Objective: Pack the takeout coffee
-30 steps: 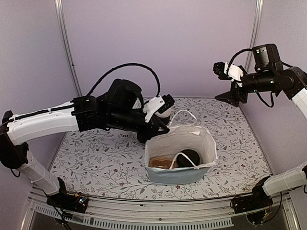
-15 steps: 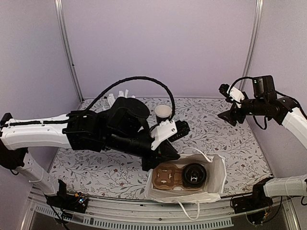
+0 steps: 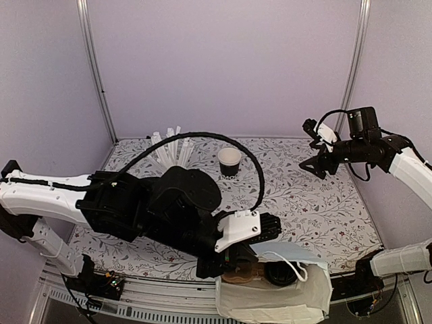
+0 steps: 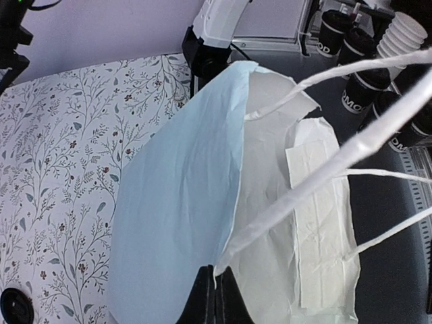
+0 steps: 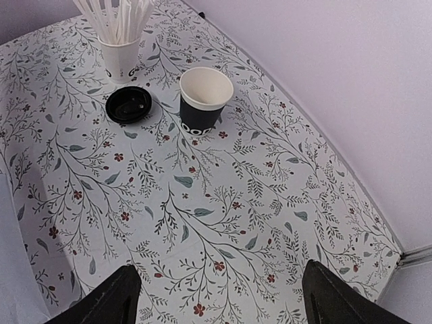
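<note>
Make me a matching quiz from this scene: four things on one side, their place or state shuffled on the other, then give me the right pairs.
Things:
1. black paper cup
2. flat black lid
3. pale blue bag
4. right gripper

States:
A. pinched in the shut left gripper
B. upright on the table, no lid on
C. open, holding nothing
D. lying flat beside the white cup of straws

Pairs: 1-B, 2-D, 3-A, 4-C
</note>
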